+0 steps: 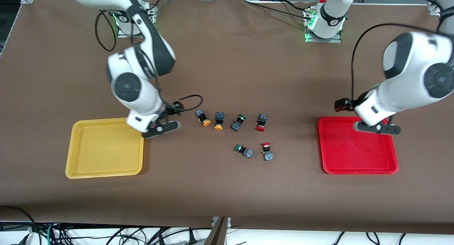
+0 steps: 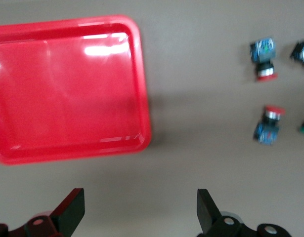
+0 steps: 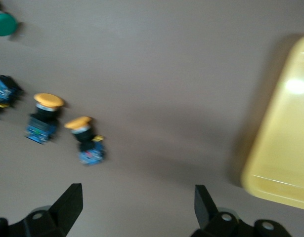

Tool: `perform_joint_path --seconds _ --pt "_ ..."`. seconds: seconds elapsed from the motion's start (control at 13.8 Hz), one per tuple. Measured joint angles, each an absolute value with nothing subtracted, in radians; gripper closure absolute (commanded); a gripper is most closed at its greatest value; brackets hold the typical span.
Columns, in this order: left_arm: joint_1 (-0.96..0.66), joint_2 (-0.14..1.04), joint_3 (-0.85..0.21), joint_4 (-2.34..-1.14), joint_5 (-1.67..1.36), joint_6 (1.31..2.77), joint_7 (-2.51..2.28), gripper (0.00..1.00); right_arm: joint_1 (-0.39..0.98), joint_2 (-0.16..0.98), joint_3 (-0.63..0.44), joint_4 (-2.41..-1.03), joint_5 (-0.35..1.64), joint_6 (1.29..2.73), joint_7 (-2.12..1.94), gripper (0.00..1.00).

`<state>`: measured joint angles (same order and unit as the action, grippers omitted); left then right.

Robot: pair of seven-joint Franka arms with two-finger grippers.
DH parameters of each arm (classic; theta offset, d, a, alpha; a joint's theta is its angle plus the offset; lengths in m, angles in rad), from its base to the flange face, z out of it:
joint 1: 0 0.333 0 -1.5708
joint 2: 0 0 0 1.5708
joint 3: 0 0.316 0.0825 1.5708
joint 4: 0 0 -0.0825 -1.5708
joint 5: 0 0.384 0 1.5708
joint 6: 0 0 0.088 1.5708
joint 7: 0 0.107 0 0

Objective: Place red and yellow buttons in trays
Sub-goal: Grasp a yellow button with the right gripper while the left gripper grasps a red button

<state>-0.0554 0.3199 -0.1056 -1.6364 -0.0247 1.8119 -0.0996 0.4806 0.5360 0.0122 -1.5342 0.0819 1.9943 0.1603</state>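
Two yellow buttons (image 1: 203, 118) (image 1: 219, 120) and two red buttons (image 1: 261, 122) (image 1: 267, 151) lie on their sides mid-table, between the yellow tray (image 1: 106, 149) and the red tray (image 1: 358, 149). Both trays hold nothing. My right gripper (image 1: 161, 128) hangs open and empty over the table, between the yellow tray's corner and the yellow buttons (image 3: 43, 116) (image 3: 85, 138). My left gripper (image 1: 377, 127) hangs open and empty over the red tray's rim farthest from the front camera. The left wrist view shows the red tray (image 2: 67, 89) and both red buttons (image 2: 264, 58) (image 2: 268, 126).
Two green-capped buttons (image 1: 238, 122) (image 1: 244, 151) lie among the others, one between a yellow and a red button, one beside the nearer red button. Brown table cover (image 1: 227, 188) stretches bare toward the front camera.
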Motion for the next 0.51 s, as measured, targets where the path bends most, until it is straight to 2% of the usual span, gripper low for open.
perform_joint_path --seconds 0.29,0.51 --pt "-0.141 0.461 -0.109 -1.636 -0.025 2.09 -0.324 0.0 0.606 0.623 0.016 -1.569 0.093 2.125 0.238 0.0" --pt "-0.204 0.563 -0.108 -1.614 -0.009 2.242 -0.501 0.0 0.636 0.649 0.016 -1.597 0.092 2.16 0.24 0.0"
